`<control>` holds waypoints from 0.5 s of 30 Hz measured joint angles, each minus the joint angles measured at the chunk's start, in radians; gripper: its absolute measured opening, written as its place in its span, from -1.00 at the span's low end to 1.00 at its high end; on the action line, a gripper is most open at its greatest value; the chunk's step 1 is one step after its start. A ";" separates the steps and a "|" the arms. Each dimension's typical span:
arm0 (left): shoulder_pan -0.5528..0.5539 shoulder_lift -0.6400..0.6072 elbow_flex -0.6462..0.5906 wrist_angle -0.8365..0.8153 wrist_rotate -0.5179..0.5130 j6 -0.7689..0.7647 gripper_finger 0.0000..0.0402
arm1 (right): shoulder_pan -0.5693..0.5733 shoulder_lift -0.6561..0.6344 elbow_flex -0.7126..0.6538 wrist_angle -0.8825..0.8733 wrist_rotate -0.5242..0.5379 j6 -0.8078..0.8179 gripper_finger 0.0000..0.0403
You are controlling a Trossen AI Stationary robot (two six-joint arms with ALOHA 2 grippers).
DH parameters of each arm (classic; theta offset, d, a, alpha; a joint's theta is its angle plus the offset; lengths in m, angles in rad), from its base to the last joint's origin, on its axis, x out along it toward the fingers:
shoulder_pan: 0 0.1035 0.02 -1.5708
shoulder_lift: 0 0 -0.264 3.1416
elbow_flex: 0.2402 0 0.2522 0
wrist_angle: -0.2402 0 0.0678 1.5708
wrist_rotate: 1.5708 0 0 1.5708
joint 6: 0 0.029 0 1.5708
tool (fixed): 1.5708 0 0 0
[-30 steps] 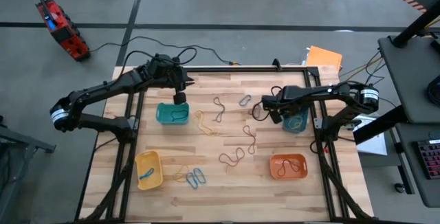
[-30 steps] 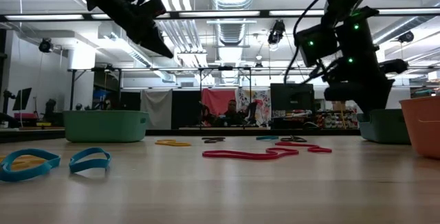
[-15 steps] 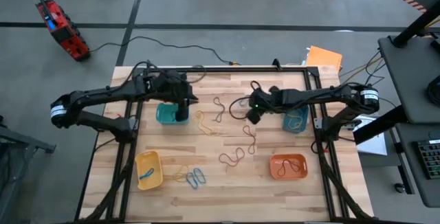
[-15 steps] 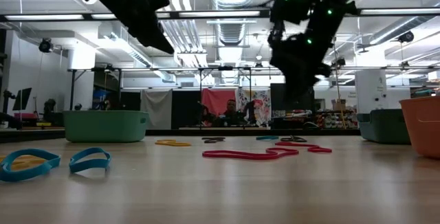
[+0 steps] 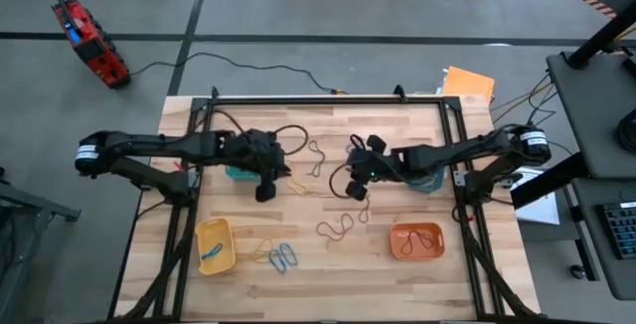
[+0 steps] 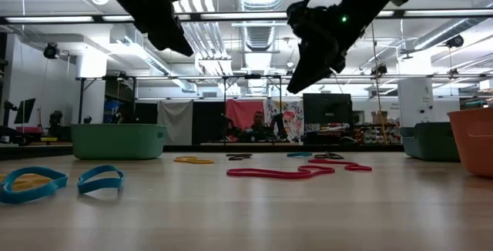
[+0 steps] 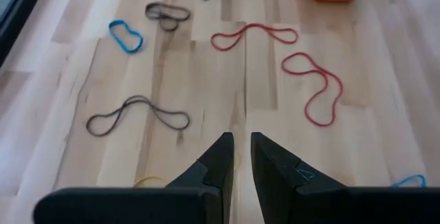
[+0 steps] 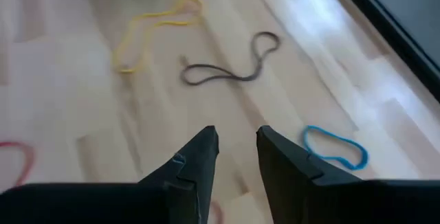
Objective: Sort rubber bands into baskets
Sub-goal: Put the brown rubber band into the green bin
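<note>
Rubber bands lie loose mid-table: a grey band [image 5: 316, 156], a yellow band [image 5: 294, 178], and two red bands [image 5: 335, 227] [image 5: 361, 203], with blue bands [image 5: 284, 256] beside the yellow basket [image 5: 215, 245]. Four baskets show: the yellow one, an orange basket [image 5: 415, 241], a teal basket [image 5: 238, 172] and a blue basket [image 5: 429, 179], the last two partly hidden by the arms. The left gripper [image 7: 239, 157] hangs above the wood near the yellow band, fingers nearly together, empty. The right gripper [image 8: 235, 157] hovers over the middle, fingers slightly parted, holding nothing.
</note>
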State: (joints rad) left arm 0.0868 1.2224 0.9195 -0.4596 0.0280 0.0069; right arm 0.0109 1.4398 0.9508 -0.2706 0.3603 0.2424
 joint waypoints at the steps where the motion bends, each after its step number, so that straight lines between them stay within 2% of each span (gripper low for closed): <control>1: -0.008 0.012 0.000 0.010 -0.009 -0.013 -0.82 | 0.014 -0.002 0.000 0.000 -0.001 0.000 -0.52; 8: -0.059 0.107 0.000 0.068 -0.013 -0.053 -0.82 | 0.094 -0.025 0.002 0.016 -0.001 -0.054 -0.55; 15: -0.081 0.168 0.000 0.097 -0.067 -0.043 -0.82 | 0.112 -0.095 -0.006 0.023 0.000 -0.149 -0.55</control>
State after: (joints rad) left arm 0.0055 1.3906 0.9195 -0.3621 -0.0388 -0.0360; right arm 0.1225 1.3453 0.9449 -0.2475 0.3601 0.0938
